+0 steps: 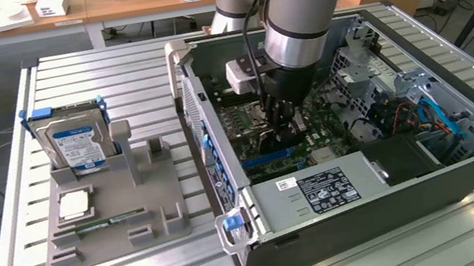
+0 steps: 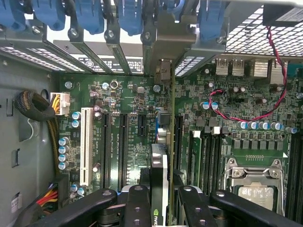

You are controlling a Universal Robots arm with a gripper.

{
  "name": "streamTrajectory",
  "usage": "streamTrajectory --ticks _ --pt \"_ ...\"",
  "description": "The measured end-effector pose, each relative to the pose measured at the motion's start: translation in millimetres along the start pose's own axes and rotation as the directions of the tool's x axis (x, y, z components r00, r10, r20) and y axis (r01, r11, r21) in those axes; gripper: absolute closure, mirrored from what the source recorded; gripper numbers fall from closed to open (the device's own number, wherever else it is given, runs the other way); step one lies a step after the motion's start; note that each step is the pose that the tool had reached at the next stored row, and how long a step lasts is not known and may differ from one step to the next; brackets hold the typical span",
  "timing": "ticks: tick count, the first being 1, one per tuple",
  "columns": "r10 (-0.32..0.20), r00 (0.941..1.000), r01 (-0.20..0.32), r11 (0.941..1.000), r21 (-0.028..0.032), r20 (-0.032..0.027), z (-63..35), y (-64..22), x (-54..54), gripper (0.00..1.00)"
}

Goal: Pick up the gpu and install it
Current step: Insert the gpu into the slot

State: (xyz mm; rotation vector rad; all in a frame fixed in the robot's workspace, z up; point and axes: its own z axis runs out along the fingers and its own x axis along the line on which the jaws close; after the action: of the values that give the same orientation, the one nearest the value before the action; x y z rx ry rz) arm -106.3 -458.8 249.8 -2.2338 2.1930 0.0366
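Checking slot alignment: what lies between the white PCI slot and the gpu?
Wrist view: empty black slots lie between the white slot and the gpu.

Case [image 1: 357,228] open above; cables [image 1: 439,116] near tool [image 1: 286,138].

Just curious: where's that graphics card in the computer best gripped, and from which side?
By its upper edge, pinching both flat faces from above: the gpu stands thin and on edge over the motherboard slots, as the gripper holds it.
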Motion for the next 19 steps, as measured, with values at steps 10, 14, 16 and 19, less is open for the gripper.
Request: streamTrajectory --ticks 10,14,16,19 --pt "0.000 1.0000 0.000 1.0000 0.0001 0.0001 0.1 0.0 0.0 0.73" --pt "0.000 1.0000 0.000 1.0000 0.0002 0.0019 0.1 0.0 0.4 0.73" --pt "0.000 1.0000 0.000 1.0000 0.0002 0.0033 0.1 0.0 0.6 0.73" --pt "0.000 1.0000 0.000 1.0000 0.0001 0.0052 0.1 0.0 1.5 0.73"
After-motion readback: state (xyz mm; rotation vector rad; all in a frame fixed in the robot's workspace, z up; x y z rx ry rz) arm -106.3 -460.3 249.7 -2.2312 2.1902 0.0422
